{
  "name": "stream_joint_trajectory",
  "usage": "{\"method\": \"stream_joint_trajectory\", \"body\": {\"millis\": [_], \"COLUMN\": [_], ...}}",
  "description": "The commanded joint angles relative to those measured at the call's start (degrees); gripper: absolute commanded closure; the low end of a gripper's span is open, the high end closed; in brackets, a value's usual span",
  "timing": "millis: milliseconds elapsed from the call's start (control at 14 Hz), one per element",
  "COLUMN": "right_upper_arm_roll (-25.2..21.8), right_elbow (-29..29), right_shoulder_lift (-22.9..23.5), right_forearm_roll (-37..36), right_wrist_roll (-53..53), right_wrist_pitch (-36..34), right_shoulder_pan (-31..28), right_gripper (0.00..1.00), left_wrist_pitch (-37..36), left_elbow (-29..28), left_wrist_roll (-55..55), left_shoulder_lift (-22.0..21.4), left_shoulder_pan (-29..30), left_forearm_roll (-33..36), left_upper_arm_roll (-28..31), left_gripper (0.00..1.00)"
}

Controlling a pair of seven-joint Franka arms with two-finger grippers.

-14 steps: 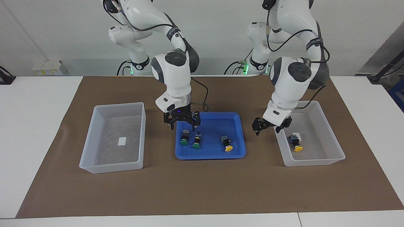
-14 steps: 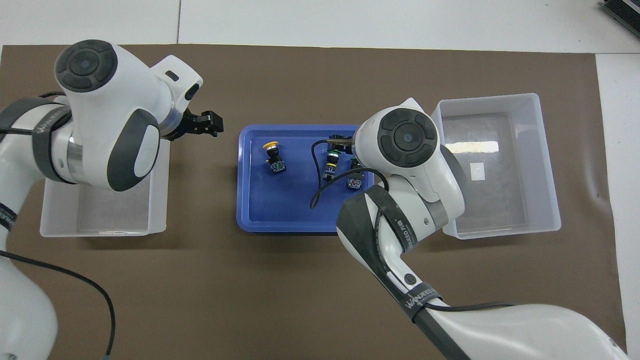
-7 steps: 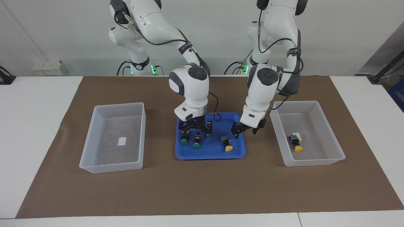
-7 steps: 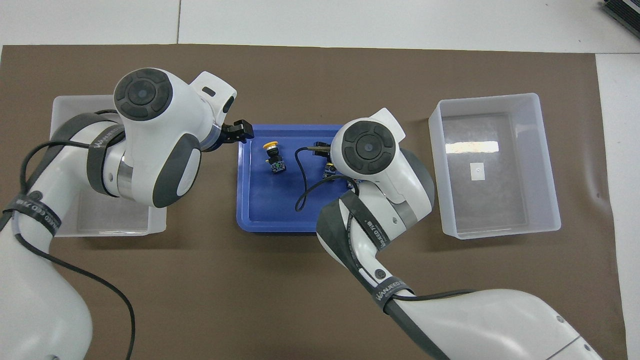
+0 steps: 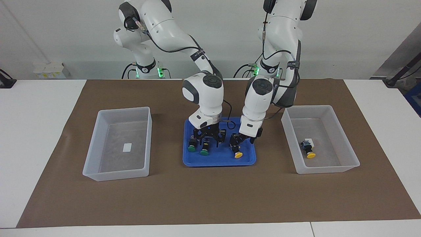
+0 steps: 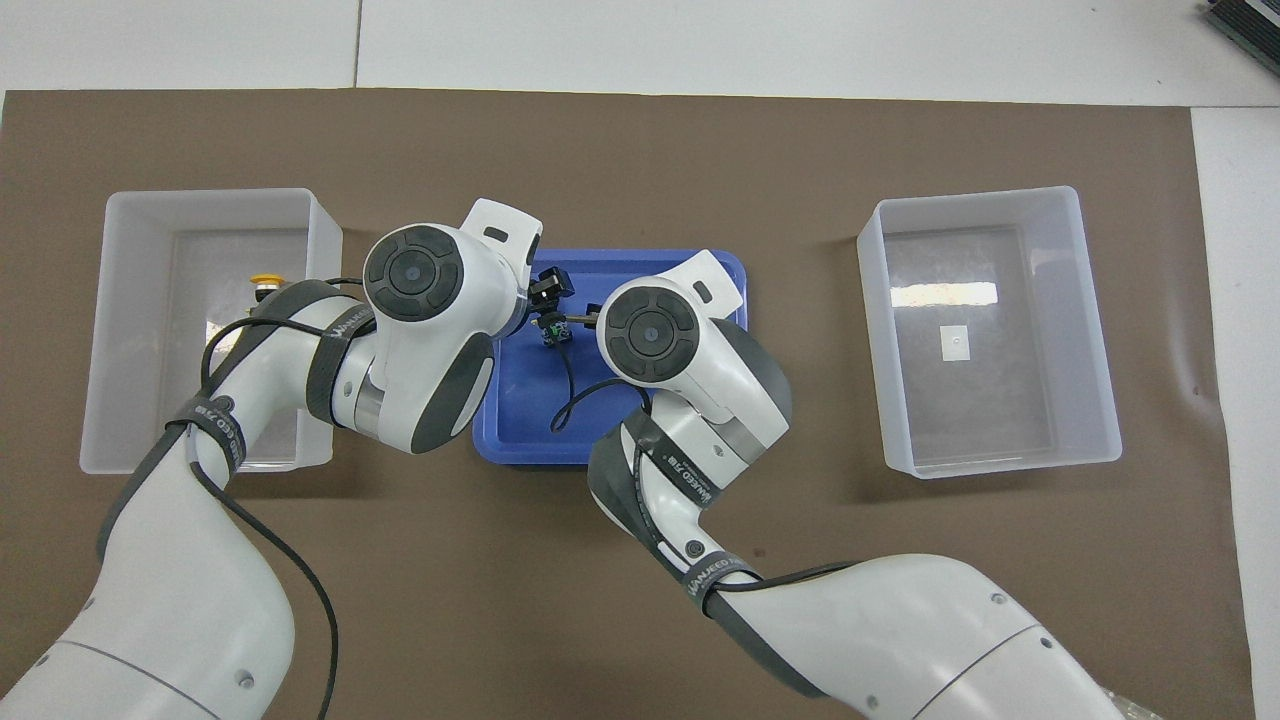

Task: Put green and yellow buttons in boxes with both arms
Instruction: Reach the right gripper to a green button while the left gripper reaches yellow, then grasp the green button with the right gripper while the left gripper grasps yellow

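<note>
Both grippers dropped into blue tray [image 5: 250, 161]; grips on buttons possibly closing, unclear.

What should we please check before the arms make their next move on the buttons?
1. Right gripper is over the green buttons in the blue tray: ok.
2. It is lined up on one green button only: cannot tell.
3. Left gripper is over the tray's yellow button: ok.
4. The box at the right arm's end has room; it holds only its label: ok.
5. The box at the left arm's end has room beside its stored yellow button: ok.
6. Either button is securely gripped: green, not yet; yellow, cannot tell.
</note>
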Motion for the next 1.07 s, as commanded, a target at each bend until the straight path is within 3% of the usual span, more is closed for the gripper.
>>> {"method": "stream_joint_trajectory", "body": {"millis": [0, 72, 143, 287, 573, 1003], "right_upper_arm_roll": [-0.06, -0.06, -0.15, -0.15, 0.02, 0.02], "right_elbow": [-1.6, -1.6, -1.6, -1.34, -1.6, -4.67], "right_shoulder_lift": [-0.17, -0.26, -0.26, -0.78, -7.97, -17.47], "right_forearm_roll": [-1.53, -1.62, -2.4, -4.51, -3.64, 0.14], "right_wrist_roll": [1.8, 1.8, 1.71, 1.71, -0.48, -17.95], "right_wrist_pitch": [1.14, 1.14, 0.79, 0.53, -0.78, -14.22], "right_shoulder_pan": [0.58, 0.58, 0.58, 0.76, -3.62, -12.14], "right_gripper": [0.76, 0.94, 1.0, 1.0, 1.0, 1.0], "left_wrist_pitch": [2.88, 4.55, 6.39, 10.0, 10.89, 10.8], "left_elbow": [-1.49, -2.54, -3.6, -4.48, -4.48, -4.48], "left_wrist_roll": [-1.66, -1.84, -2.02, -2.02, -1.93, -1.84], "left_shoulder_lift": [0.07, 0.07, 0.16, 1.38, 1.91, 1.83], "left_shoulder_pan": [-1.87, -2.05, -2.32, -2.32, -2.41, -2.76], "left_forearm_roll": [-0.8, -0.8, -0.8, -0.8, -0.8, -0.8], "left_upper_arm_roll": [0.92, 0.92, 0.92, 0.92, 0.92, 0.92], "left_gripper": [0.1, 0.12, 0.16, 0.18, 0.25, 0.87]}}
